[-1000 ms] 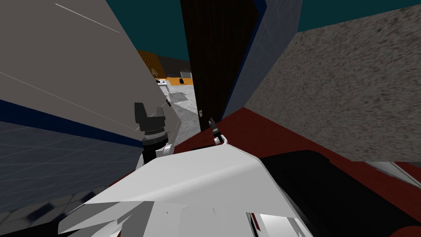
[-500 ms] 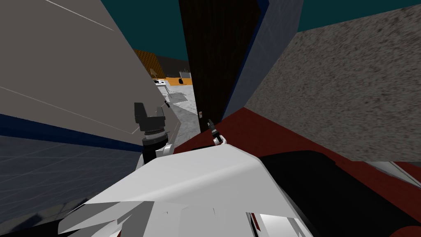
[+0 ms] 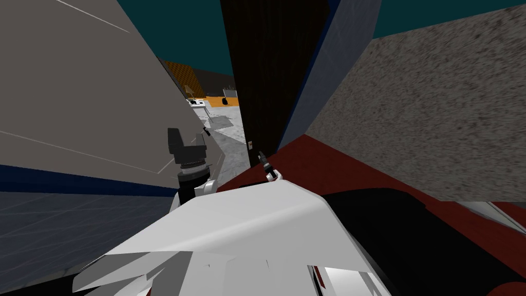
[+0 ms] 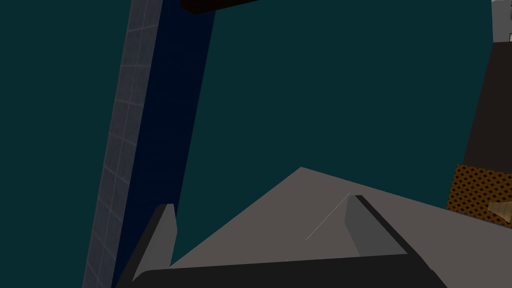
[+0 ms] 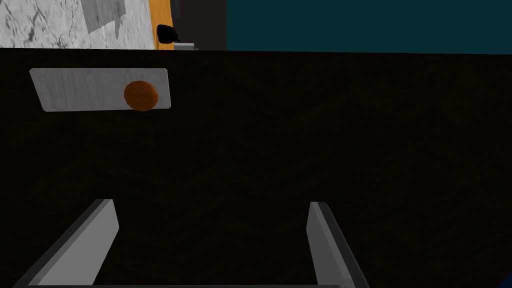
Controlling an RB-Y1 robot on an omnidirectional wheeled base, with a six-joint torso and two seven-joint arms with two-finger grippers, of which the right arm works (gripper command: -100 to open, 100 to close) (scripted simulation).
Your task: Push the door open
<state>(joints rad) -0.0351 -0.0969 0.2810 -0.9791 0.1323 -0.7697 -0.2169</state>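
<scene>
Brown-black door: a dark, faintly grained flat slab (image 3: 275, 77) stands straight ahead, just past the right gripper.
Door hardware: a light grey rectangular plate (image 5: 75, 90) carries a round orange-brown knob (image 5: 140, 96). It sits near the door's free edge, off to one side of the fingers and not between them.
Opening: a gap shows between the door's free edge and the plain grey wall (image 3: 77, 77) to its left. Through the gap I see a marbled pale grey floor (image 3: 228, 134) and, farther off, an orange strip (image 3: 215, 100).
Right gripper (image 3: 263, 157): it points at the door face low down, below the plate. The jaws are spread and hold nothing. The wrist view puts the thin grey fingers (image 5: 97, 235) very close to the slab, but I cannot tell whether they touch it.
Left gripper (image 3: 186, 137): it is raised beside the grey wall, left of the gap and well apart from the door. Its jaws are spread and empty.
Done, as judged: the door is off its frame and partly swung, since the room beyond is visible.
Left, as judged: the gap looks narrow, so the slab needs more swing away from me, probably by the right arm pressing on the face.
</scene>
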